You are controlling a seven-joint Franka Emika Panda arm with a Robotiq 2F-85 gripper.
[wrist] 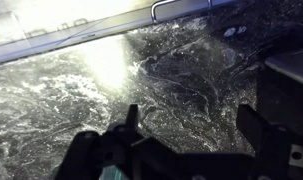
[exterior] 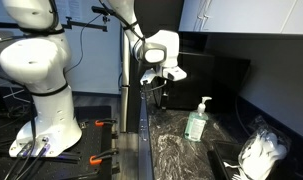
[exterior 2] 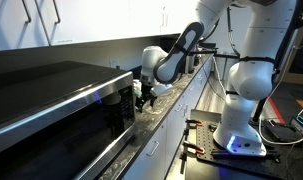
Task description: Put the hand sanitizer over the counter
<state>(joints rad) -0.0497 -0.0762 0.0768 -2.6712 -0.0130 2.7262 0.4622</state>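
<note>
Dim, wrist view blurry w/ glare.

Green hand sanitizer [exterior: 197, 122] upright on counter [exterior: 171, 145], seemingly untouched.

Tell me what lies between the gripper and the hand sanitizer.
Nothing: in an exterior view, only bare marbled counter separates the gripper from the upright hand sanitizer. The wrist view also shows only counter between the open fingers.

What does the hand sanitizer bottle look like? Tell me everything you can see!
The hand sanitizer is a see-through greenish bottle, plastic by the look, with a white pump on top. It stands upright on the dark marbled counter. Only the counter touches it. The gripper hangs off to one side, apart from it.
</note>
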